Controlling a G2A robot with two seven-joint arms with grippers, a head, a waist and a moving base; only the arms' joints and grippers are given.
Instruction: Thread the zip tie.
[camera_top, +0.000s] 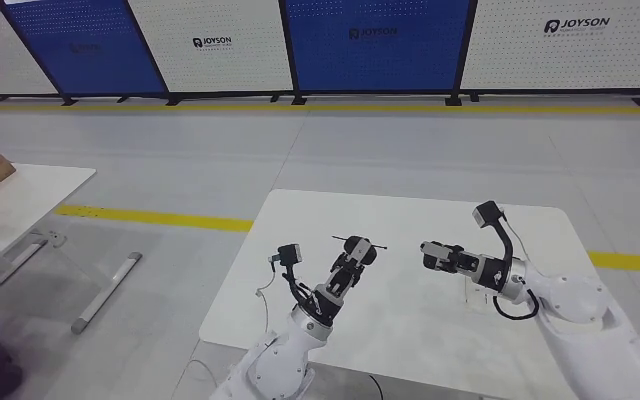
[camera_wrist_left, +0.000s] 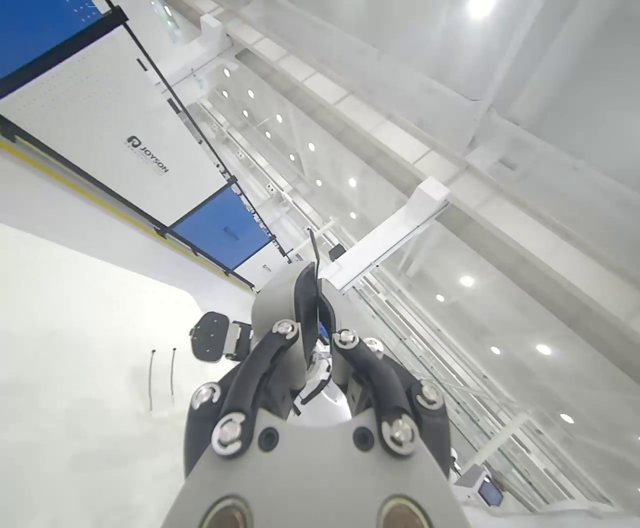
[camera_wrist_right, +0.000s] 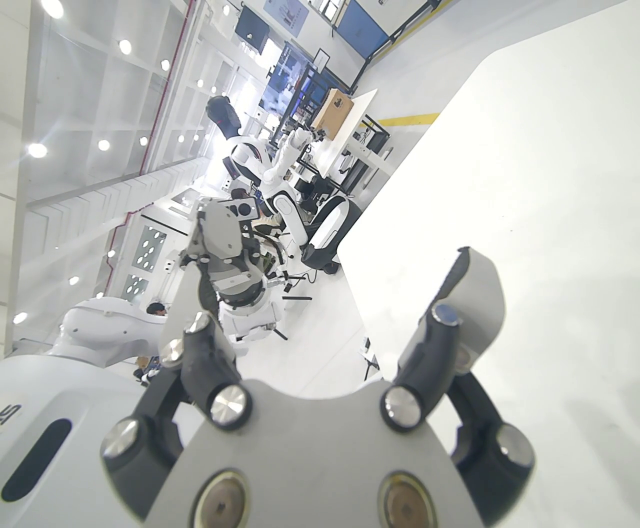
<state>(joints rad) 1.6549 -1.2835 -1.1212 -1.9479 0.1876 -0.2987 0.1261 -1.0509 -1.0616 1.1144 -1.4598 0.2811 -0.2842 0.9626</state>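
White rounded-corner desk carries everything. L arm comes up from the near edge, R arm from the near right corner.

Grey-and-black left gripper is held over the desk's left half, fingers pointing up & toward the far edge. Its jaws are pressed together, pinching a thin black plastic zip tie. From the L wrist cam the tie stands up out of the fingertips, slightly bent, free end in the air, clear of the desk top.

Matching right gripper is over the desk's right half, aimed sideways at the left one w/ a gap between them above the desk's middle, not touching. Jaws spread wide, nothing between them.

Two more thin black zip ties lie flat on the desk top, side by side, roughly parallel, apart from each other. Can't tell which edge they're nearest
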